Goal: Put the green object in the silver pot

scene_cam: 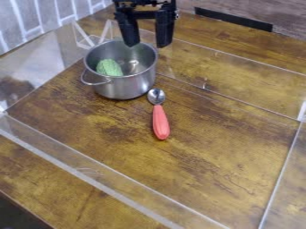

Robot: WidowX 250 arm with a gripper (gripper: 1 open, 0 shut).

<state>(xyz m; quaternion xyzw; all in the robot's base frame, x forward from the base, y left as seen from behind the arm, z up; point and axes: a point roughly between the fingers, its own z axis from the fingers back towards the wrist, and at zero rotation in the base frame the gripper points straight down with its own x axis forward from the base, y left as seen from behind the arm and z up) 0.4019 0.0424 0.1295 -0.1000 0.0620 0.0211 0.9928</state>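
The green object (111,67) is a small light green lump lying inside the silver pot (120,82), toward its left side. The pot is round and shiny, with small side handles, and stands on the wooden table at the upper left. My gripper (145,42) hangs above the pot's far rim, its two dark fingers (163,30) spread apart with nothing between them. It does not touch the pot or the lump.
A spoon with a red handle (159,120) and metal bowl lies just right of the pot. Clear plastic walls (72,170) run around the wooden work surface. A white slatted panel stands at the far left.
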